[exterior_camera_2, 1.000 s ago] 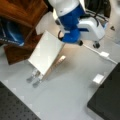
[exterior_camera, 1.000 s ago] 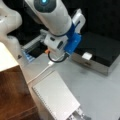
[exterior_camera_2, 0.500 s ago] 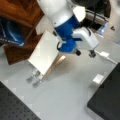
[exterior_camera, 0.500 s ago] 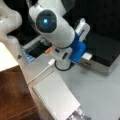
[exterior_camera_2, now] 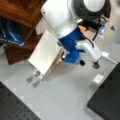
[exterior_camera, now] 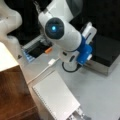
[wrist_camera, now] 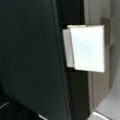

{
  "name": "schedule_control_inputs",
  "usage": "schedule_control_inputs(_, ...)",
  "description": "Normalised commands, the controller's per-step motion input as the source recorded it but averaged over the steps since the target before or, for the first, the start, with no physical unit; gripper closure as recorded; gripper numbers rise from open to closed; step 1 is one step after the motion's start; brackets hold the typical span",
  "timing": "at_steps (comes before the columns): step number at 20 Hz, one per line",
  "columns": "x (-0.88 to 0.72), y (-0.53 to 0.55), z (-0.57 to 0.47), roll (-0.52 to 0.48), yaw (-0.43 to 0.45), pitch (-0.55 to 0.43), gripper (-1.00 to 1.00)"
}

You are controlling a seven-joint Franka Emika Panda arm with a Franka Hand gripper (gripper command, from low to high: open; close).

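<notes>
Wrist view: white block (wrist_camera: 86, 47) close against dark panel (wrist_camera: 30, 55). Front views: gripper open, above grey table (exterior_camera: 100, 95), near white box (exterior_camera_2: 46, 52).

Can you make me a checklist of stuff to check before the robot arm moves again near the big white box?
1. Gripper in sight: ok, the second front view shows it, below the arm's blue wrist part.
2. White box standing on the grey table: ok, in both front views.
3. Gap between arm and box: cannot tell; they overlap in a front view.
4. White cable beside the box: not ok, it lies close along it.
5. Small white block on the table: ok, apart from the arm.
</notes>
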Motion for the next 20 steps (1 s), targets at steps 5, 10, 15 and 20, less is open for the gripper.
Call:
schedule_control_inputs(5,-0.16,0.00,-0.27,0.175,-0.112,-0.205,-1.00)
schedule_control_inputs(10,-0.20,0.04,-0.32,0.200,-0.157,-0.204,-1.00)
schedule_control_inputs(15,-0.22,0.09,-0.37,0.162,-0.185,-0.211,-1.00)
schedule_control_inputs(20,-0.17,0.13,-0.24,0.155,-0.168,-0.186,-1.00)
